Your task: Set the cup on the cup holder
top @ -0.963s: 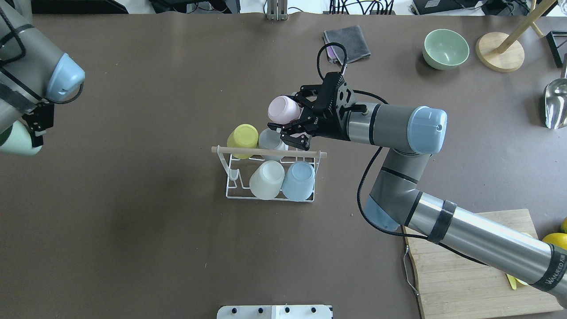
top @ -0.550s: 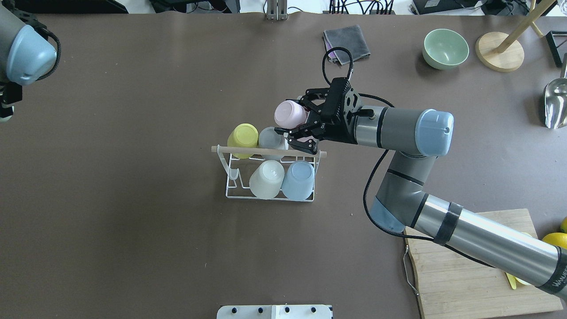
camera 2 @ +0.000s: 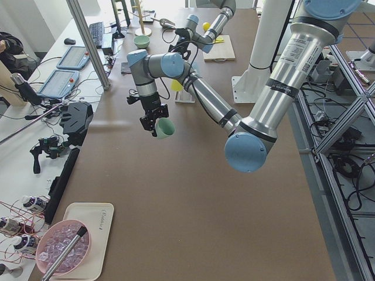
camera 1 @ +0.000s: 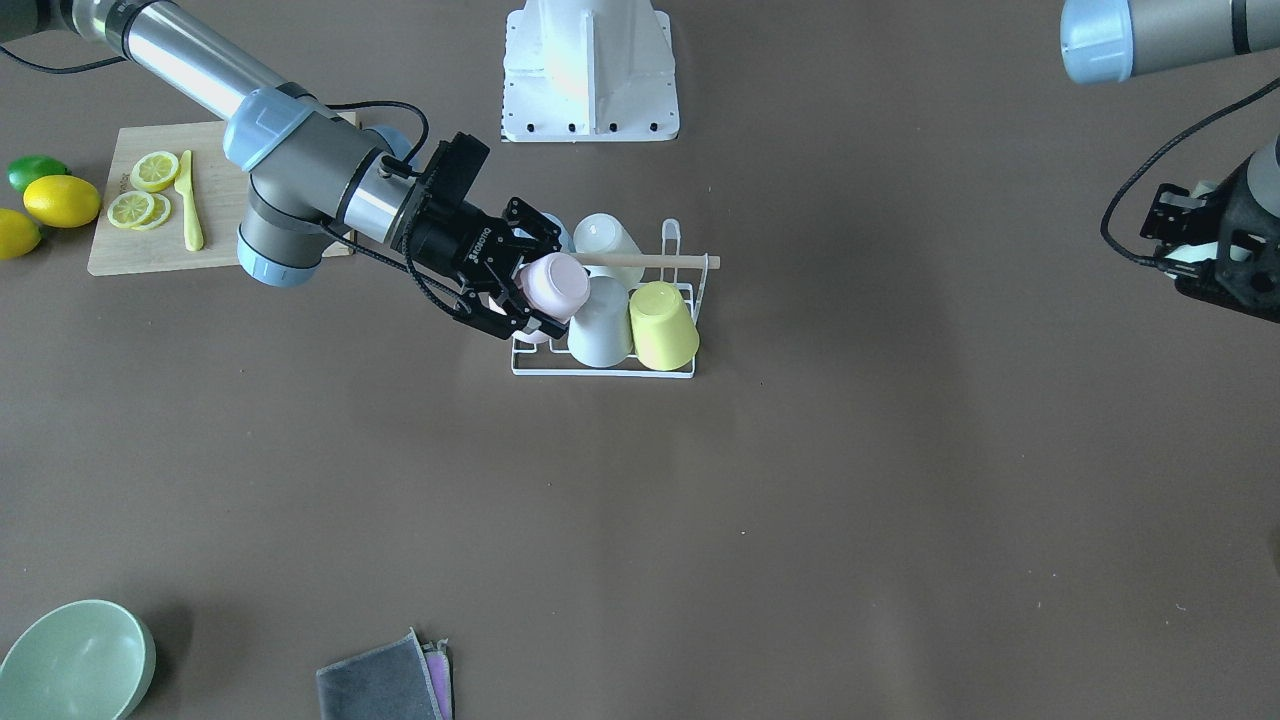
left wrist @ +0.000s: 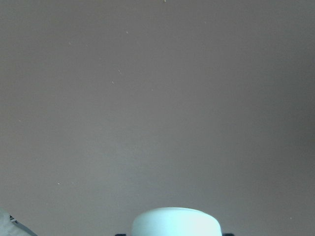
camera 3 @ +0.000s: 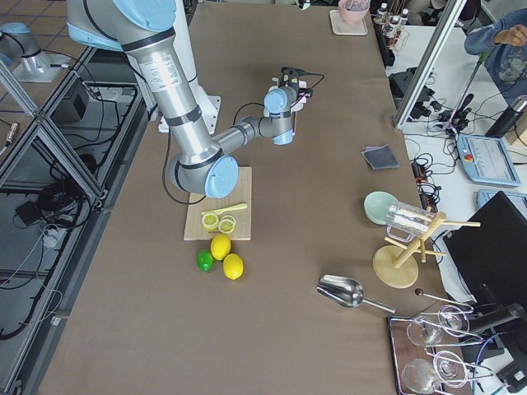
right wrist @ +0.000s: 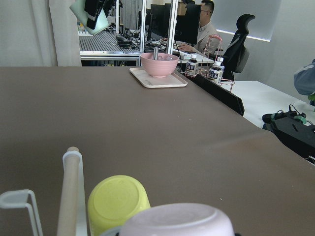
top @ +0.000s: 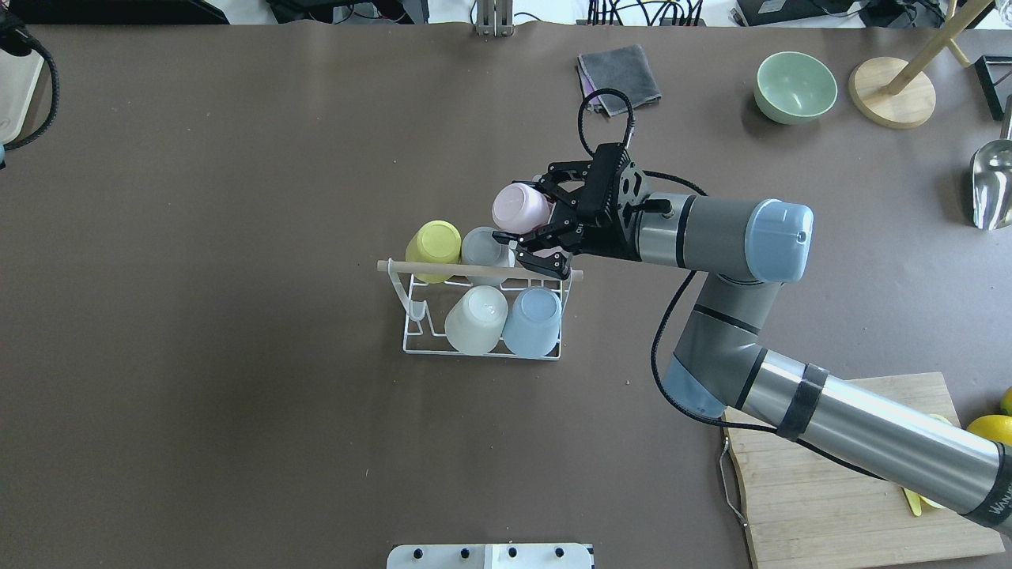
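The cup holder (top: 482, 348) is a white wire rack with a wooden rod (top: 481, 271) across its top, at mid table. Yellow (top: 433, 246), grey (top: 484, 248), white (top: 476, 318) and blue (top: 532, 320) cups sit upside down on it. My right gripper (top: 534, 227) is shut on a pink cup (top: 519, 208), tilted, just above the rack's far right corner; they also show in the front view (camera 1: 555, 283). My left gripper (camera 1: 1205, 245) is far off to the side, shut on a mint green cup (camera 2: 164, 128), whose base shows in the left wrist view (left wrist: 175, 222).
A grey cloth (top: 619, 75), a green bowl (top: 795, 87), a wooden stand (top: 893, 91) and a metal scoop (top: 992, 186) lie at the far right. A cutting board (top: 838, 474) with lemon slices and lemons (camera 1: 60, 200) is near my right arm's base.
My right gripper has carried the pink cup a little to the right and closer to the rack's corner. My left arm has swung up and out of the overhead view.
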Robot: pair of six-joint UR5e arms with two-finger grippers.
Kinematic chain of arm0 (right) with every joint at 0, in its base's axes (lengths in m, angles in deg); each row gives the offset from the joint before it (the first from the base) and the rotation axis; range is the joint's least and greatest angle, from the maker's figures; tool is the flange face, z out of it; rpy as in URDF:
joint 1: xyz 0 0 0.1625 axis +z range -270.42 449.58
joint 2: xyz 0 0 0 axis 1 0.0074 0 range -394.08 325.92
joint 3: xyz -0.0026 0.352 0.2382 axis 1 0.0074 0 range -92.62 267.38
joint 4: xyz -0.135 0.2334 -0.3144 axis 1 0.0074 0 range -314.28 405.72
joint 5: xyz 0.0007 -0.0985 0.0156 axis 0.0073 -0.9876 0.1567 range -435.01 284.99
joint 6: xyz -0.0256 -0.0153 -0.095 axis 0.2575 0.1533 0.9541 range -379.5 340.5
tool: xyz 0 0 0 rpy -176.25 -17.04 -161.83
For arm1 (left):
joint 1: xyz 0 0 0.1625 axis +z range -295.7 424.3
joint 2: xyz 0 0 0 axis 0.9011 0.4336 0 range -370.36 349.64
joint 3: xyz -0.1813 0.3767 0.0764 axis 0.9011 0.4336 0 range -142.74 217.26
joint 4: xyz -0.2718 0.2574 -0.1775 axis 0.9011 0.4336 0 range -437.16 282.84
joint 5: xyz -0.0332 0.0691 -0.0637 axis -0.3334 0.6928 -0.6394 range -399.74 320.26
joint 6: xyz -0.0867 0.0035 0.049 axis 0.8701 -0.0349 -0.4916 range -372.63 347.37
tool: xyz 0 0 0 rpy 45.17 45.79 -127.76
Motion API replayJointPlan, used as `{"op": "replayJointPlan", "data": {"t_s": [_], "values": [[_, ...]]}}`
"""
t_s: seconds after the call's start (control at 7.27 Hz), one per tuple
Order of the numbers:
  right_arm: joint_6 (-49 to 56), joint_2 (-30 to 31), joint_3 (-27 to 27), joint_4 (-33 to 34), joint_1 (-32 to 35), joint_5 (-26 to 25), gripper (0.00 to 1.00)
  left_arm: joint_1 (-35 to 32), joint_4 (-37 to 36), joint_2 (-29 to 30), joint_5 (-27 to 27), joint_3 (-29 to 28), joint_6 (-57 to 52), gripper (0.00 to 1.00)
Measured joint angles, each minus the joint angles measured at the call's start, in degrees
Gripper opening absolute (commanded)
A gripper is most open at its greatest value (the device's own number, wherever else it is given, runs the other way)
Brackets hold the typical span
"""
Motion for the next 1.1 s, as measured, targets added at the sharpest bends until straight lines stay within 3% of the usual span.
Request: {"op": "replayJointPlan", "data": {"t_s": [0.14,0.41,0.69,1.1], "values": [[-0.02,0.06,0.02,-0.20,-0.07,0.00,0.25,0.22,4.74,-0.61,0.47,0.60,5.05,0.00],[-0.24,0.19,-0.06,-0.50,-0.11,0.06,1.00,0.90,17.92,-0.97,0.71,-1.52,16.38,0.00],[-0.47,0.36,-0.21,-0.55,-0.15,0.03,1.00,2.26,36.09,-0.85,0.33,-5.55,30.16,0.00],[-0.53,0.47,-0.26,-0.55,-0.16,0.00,1.00,4.15,58.96,-0.75,-1.64,-5.95,44.17,0.00]]}}
